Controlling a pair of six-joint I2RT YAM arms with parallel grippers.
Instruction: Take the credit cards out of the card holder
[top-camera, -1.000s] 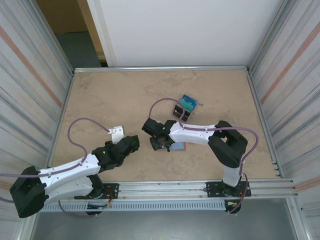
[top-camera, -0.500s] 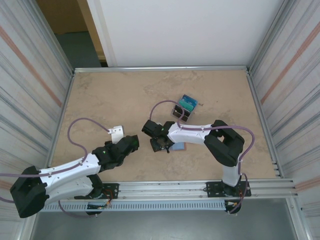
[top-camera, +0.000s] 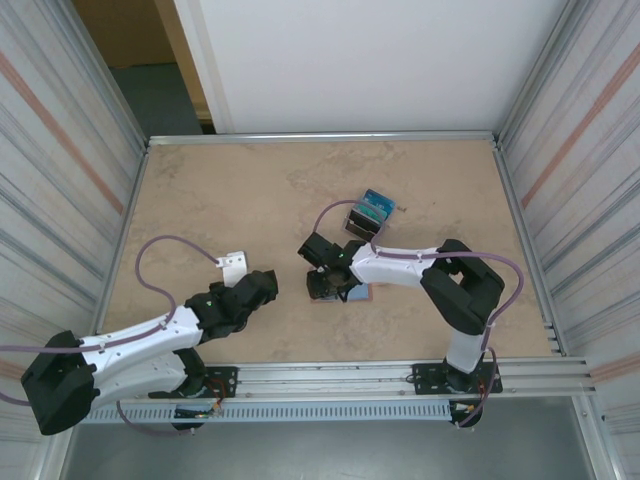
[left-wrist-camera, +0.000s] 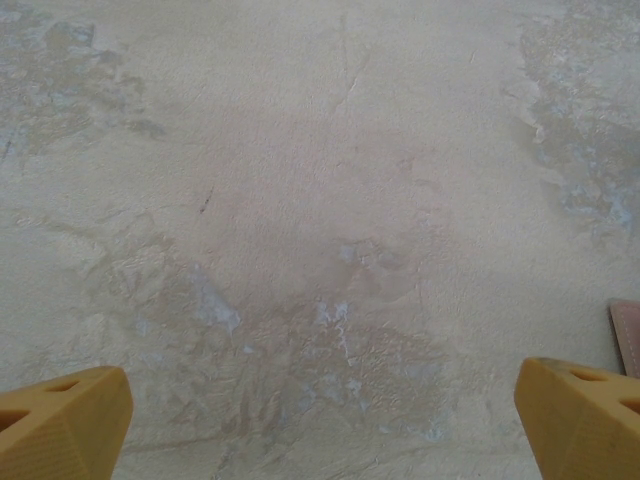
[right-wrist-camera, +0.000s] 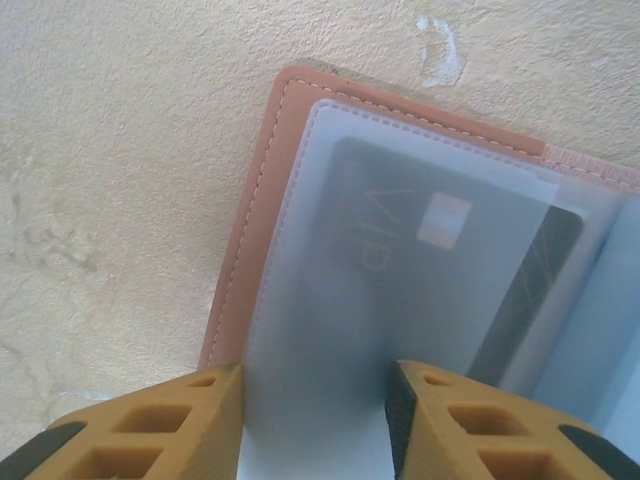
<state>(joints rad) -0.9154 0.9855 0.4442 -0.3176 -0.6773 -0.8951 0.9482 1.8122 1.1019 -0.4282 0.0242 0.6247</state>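
Card holder: the card holder lies open and flat on the table, near the middle and a little toward the right arm. Its pink stitched border frames a frosted plastic sleeve.
Credit card: one dark credit card marked VIP sits mostly inside that sleeve. At the right edge there is a pale-blue page, and I cannot tell whether it is another card or just another sleeve.
Done so far: the holder is open and its pockets are exposed. I see no card lying loose on the table, so I judge that none is out yet.
Left to do: pull the dark card out of its sleeve and set it down. After that, the other pockets need checking, so most of the job lies ahead.
Right gripper: the right gripper is down over the near end of the sleeve. Its jaws are partly open, one finger by the pink border and the other further in over the sleeve. Nothing is pinched between them. I cannot tell whether the tips touch the plastic.
Left gripper: the left gripper is low over bare table, with its jaws spread wide and nothing in them. A sliver of the pink holder shows just beside its right finger.
Nearby: a clear box with a blue top stands behind the holder, apart from it.
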